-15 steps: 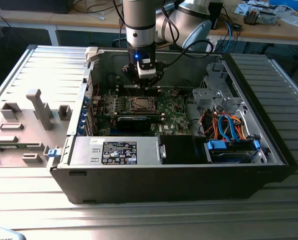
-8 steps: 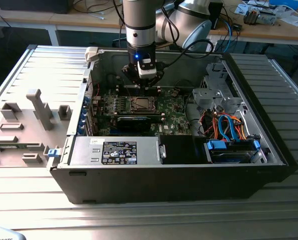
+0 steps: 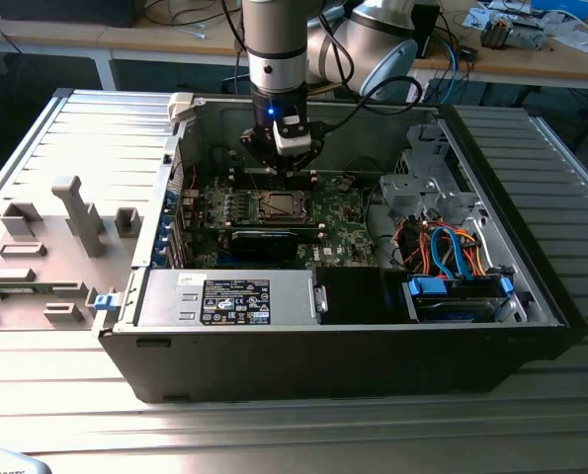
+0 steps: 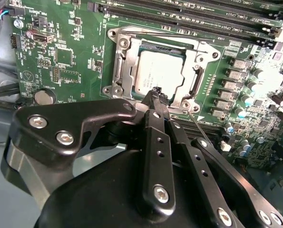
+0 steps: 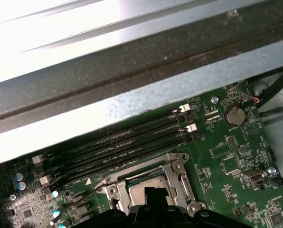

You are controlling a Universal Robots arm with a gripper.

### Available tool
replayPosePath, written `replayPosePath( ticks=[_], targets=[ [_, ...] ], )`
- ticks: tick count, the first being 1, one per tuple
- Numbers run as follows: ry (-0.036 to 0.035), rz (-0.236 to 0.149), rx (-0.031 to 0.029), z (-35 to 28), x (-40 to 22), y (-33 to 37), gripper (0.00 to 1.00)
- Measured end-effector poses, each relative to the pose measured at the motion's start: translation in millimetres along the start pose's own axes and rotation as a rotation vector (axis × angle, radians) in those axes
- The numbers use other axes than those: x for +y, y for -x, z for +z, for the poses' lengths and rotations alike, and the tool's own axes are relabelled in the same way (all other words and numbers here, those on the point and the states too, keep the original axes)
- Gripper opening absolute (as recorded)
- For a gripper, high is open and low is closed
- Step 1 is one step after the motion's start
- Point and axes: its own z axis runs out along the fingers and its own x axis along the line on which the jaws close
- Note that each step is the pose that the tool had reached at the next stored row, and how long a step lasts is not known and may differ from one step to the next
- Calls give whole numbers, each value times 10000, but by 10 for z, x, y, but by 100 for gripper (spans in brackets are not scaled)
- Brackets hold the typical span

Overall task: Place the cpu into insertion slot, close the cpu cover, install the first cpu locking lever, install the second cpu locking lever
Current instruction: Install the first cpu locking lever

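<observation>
A: What do I have at the socket?

B: My black two-fingered gripper (image 4: 155, 95) is pinched narrow, holding nothing, tips at the silver windowed cpu cover (image 4: 124, 57). That lies flat over the dull silver-grey square cpu (image 4: 160, 71).

A: Around it?

B: Long black memory slots (image 5: 127, 142) beyond, then the grey case wall (image 5: 131, 61).

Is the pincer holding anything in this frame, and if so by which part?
Nothing is held. The pincer is shut, its tips at the edge of the cpu cover, which lies closed over the cpu.
</observation>
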Motion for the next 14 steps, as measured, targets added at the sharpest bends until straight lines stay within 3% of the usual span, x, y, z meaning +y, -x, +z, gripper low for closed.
replayPosePath(
  ticks=[14],
  targets=[
    [15,-205,1,0,0,0,11]
  ],
)
